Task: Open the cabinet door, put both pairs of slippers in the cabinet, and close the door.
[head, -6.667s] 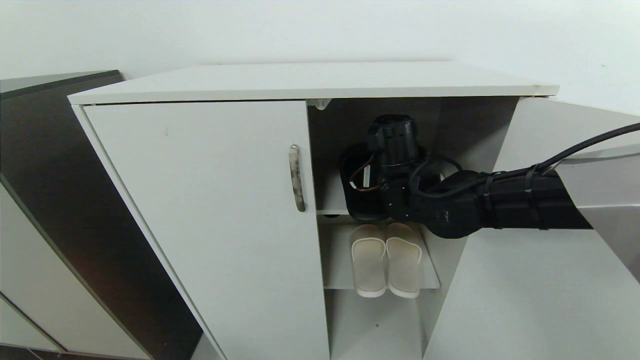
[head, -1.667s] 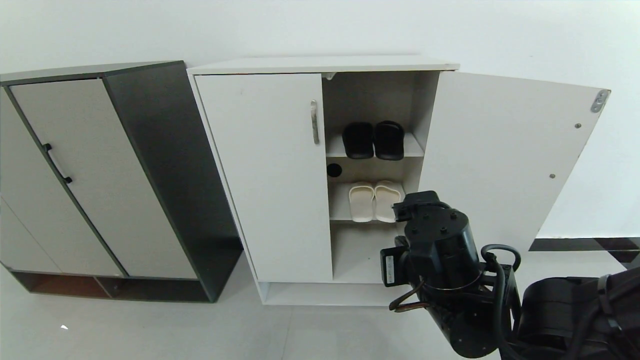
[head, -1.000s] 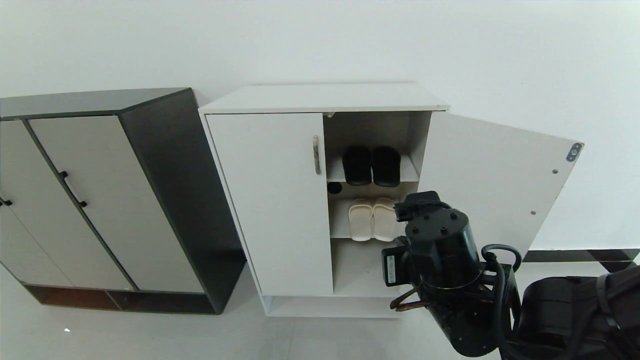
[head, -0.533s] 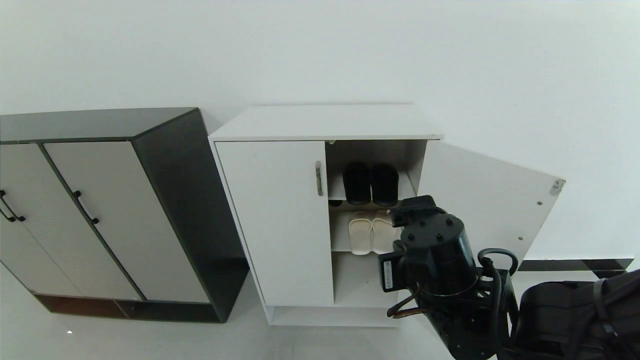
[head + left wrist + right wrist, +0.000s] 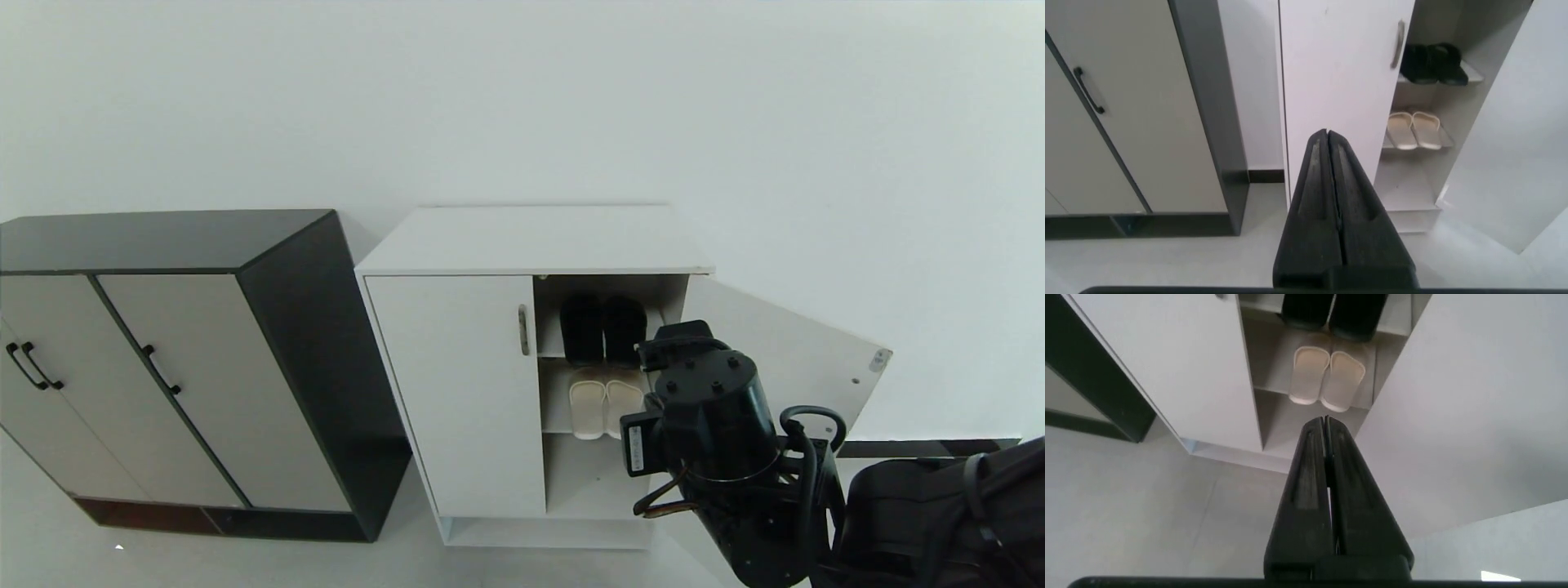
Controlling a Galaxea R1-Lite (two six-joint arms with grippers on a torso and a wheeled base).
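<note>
I see black slippers [image 5: 584,327] above white slippers [image 5: 588,404] mid-frame inside the cabinet [image 5: 531,237], door [image 5: 800,359] open; my left fingers [image 5: 1315,188] and right fingers [image 5: 1310,482] are pressed closed, well apart from them.

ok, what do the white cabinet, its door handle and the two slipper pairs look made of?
Cabinet: likely laminated board with a matte white finish, going by its flat thin panels and square edges.
Handle: probably metal, from the silvery-grey sheen.
Black slippers and cream slippers: apparently moulded foam or rubber, matte, with thick one-piece soles and straps. Too small to tell more.
</note>
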